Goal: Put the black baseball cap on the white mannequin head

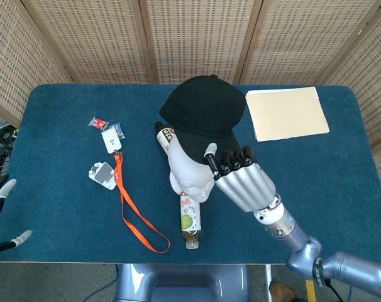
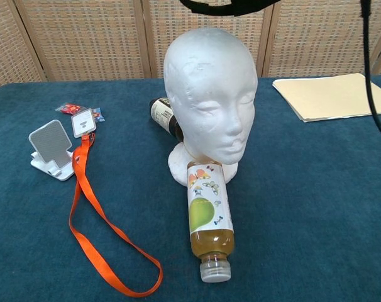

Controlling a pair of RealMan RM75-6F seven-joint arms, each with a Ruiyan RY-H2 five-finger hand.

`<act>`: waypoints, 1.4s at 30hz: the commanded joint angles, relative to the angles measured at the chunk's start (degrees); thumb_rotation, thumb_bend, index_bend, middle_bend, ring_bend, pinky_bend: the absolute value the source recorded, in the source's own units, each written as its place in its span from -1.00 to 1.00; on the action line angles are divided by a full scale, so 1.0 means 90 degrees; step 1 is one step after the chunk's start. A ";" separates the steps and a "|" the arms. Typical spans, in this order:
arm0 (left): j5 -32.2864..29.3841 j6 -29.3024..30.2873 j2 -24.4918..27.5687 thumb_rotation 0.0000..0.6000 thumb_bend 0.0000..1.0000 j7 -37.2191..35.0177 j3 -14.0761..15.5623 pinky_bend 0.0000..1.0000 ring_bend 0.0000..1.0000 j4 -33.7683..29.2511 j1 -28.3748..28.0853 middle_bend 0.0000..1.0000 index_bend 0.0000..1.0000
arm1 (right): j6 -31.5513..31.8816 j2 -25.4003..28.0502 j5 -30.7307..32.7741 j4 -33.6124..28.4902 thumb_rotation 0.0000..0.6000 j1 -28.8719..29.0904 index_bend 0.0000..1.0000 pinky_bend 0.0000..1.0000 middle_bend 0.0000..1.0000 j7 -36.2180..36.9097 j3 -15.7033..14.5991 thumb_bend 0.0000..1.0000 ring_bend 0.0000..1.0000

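The black baseball cap (image 1: 203,107) hovers over the white mannequin head (image 2: 212,94), which stands upright mid-table. In the head view the cap hides most of the head; only the face (image 1: 190,173) shows below it. The chest view shows the head's crown bare, with the cap's edge (image 2: 231,5) just above it at the top of the frame. My right hand (image 1: 241,179) grips the cap's brim from the front right, fingers curled over it. My left hand (image 1: 3,214) is at the table's left front edge, fingers apart, holding nothing.
A tea bottle (image 2: 209,217) lies in front of the head's base and a dark bottle (image 2: 164,116) lies behind it. To the left are a phone stand (image 2: 50,148), an orange lanyard (image 2: 90,207) with a badge and small packets (image 1: 97,121). A manila folder (image 1: 288,113) lies back right.
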 commanded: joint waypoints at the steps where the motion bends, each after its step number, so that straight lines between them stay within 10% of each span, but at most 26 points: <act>1: -0.0010 0.0011 0.0008 1.00 -1.00 -0.0025 -0.0004 -1.00 -1.00 0.0002 0.0005 -1.00 -1.00 | -0.0220 -0.0180 0.0066 -0.0019 1.00 0.0147 0.60 1.00 1.00 -0.0312 0.0003 0.23 1.00; 42: 0.0059 -0.0025 0.0031 1.00 -1.00 -0.0037 0.0031 -1.00 -1.00 -0.0050 -0.0010 -1.00 -1.00 | -0.0652 -0.0138 -0.1113 0.0283 1.00 -0.0225 0.60 1.00 1.00 -0.1501 -0.1472 0.12 1.00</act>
